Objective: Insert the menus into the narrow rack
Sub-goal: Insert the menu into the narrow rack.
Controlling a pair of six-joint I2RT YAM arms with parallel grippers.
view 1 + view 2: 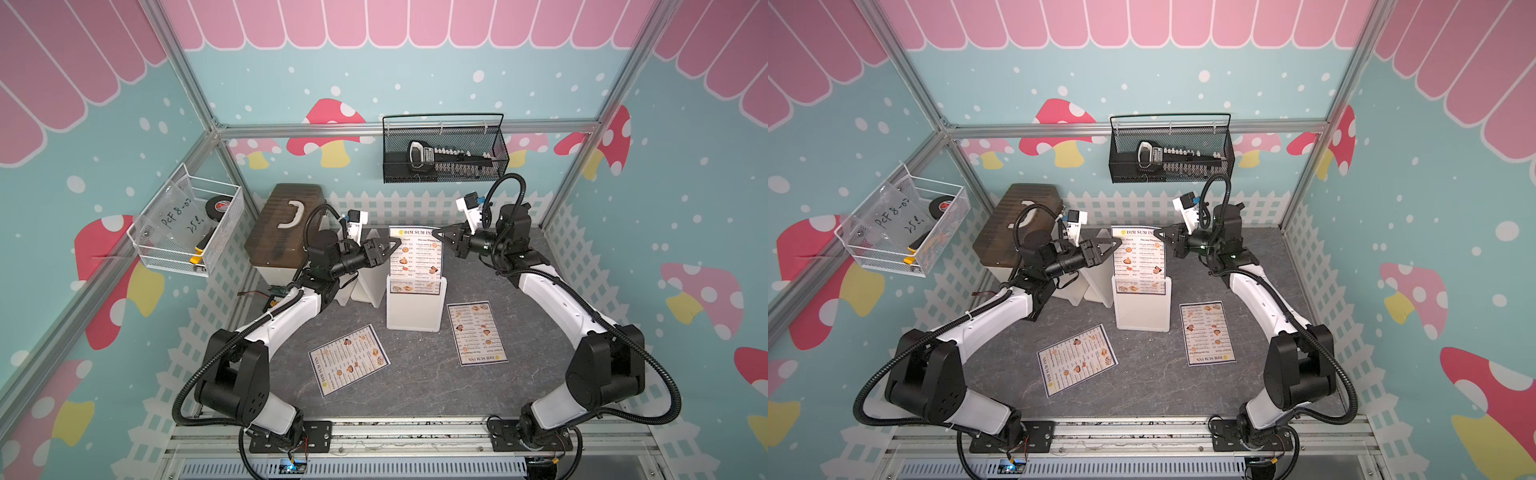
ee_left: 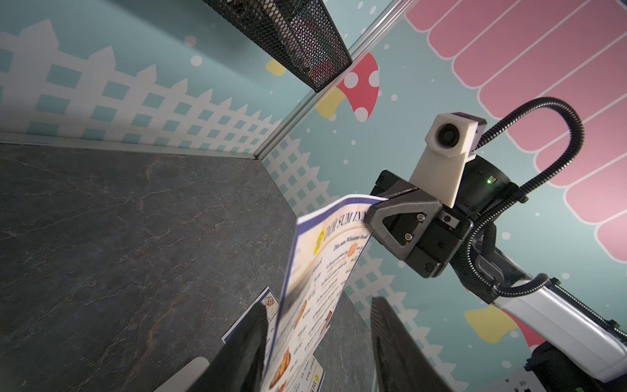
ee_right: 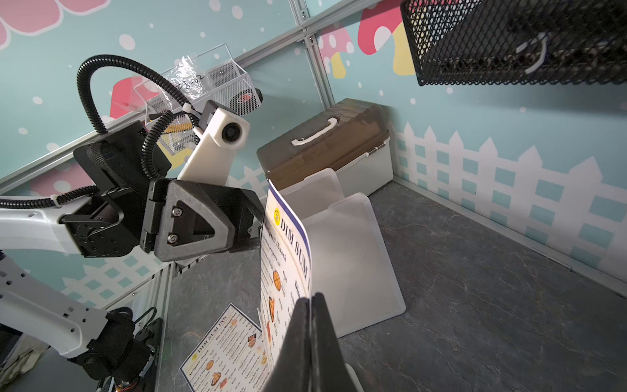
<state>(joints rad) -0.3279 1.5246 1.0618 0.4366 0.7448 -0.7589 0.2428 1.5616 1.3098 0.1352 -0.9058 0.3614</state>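
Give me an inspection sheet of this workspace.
Surface: grey stone-look tabletop, no spills seen.
Job's things: one blue-bordered white laminated menu upright in the narrow white rack; two more menus flat on the tabletop.
Clutter: brown-lidded white box, spare white holders.
Claws: left claw open astride the upright menu's corner; right claw shut on it.
Cables: black corrugated hoses along both arms.
Surroundings: black mesh basket, white wire basket on walls.

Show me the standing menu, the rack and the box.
standing menu (image 1: 415,257), in a top view, printed face
rack (image 1: 413,311), in a top view, front panel
box (image 1: 270,245), in a top view, brown lid
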